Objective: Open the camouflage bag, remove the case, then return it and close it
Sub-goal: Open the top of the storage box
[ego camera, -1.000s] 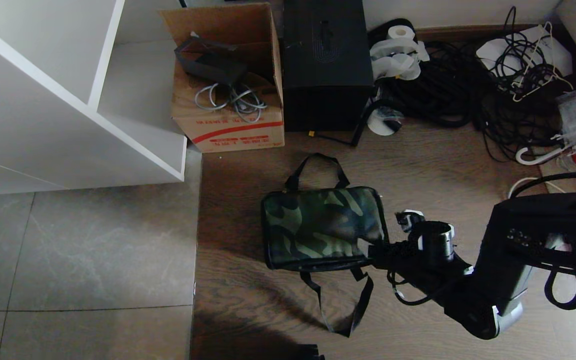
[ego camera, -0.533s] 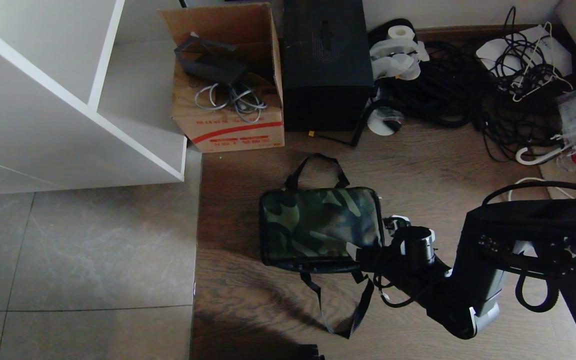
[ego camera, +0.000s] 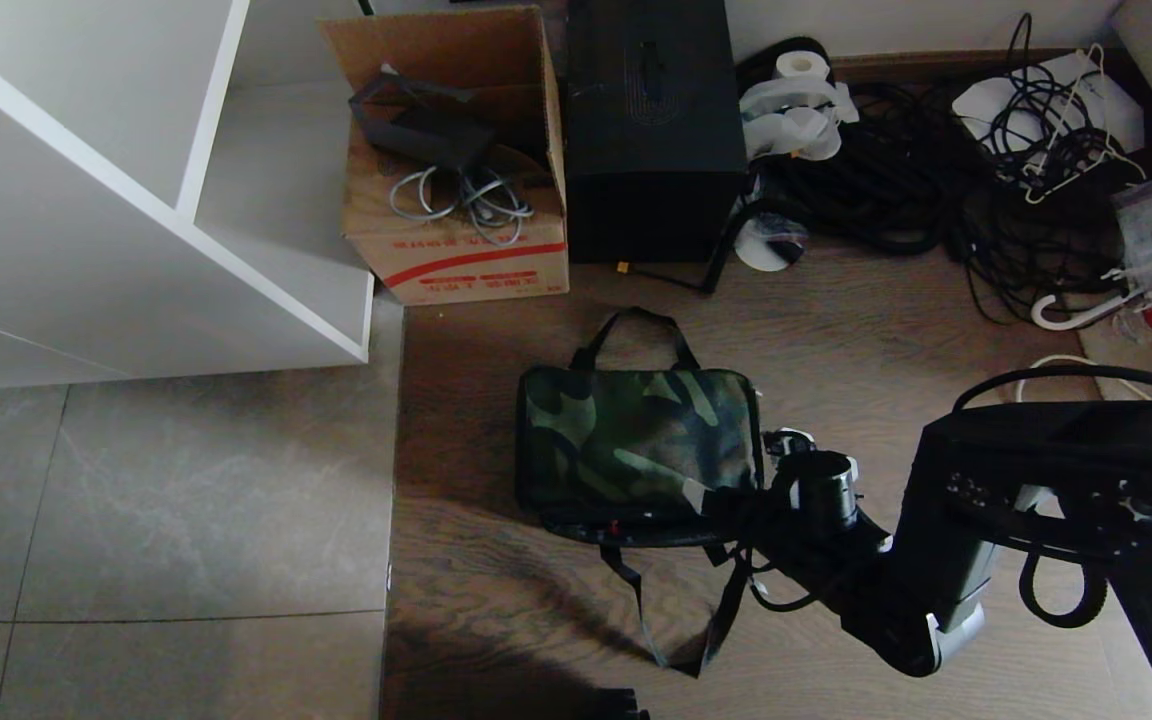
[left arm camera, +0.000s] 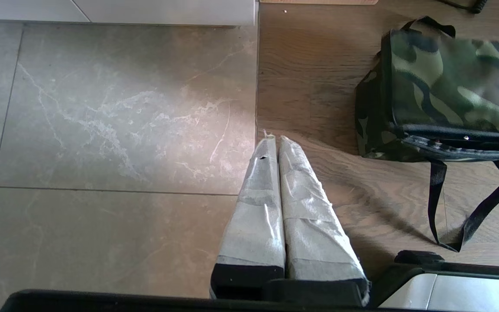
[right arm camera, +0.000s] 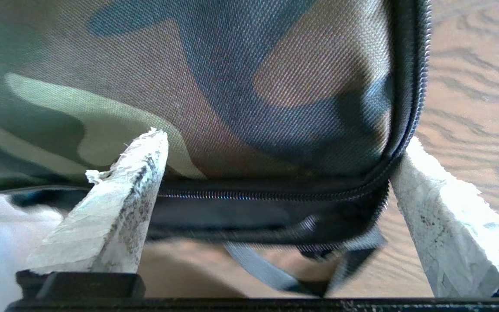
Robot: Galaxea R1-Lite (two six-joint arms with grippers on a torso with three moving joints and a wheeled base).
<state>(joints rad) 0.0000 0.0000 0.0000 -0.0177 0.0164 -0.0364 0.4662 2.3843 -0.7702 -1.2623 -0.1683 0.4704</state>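
Both fingers of my right pincer (right arm camera: 275, 173) stand wide apart, straddling the bag (ego camera: 636, 450) at its zipped corner nearest me; my left pincer (left arm camera: 274, 141) hangs closed beside it.

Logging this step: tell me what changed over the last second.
The right tool moved left onto the bag's near right corner, open and straddling it. A red spot now shows at the bag's front edge. Nothing gripped. The left tool and box stayed put.

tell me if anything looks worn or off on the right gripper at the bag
The tape wrap on the right gripper fingers is frayed and ragged at the tips. They stand open at the near right corner of the camouflage bag, whose zip looks intact.
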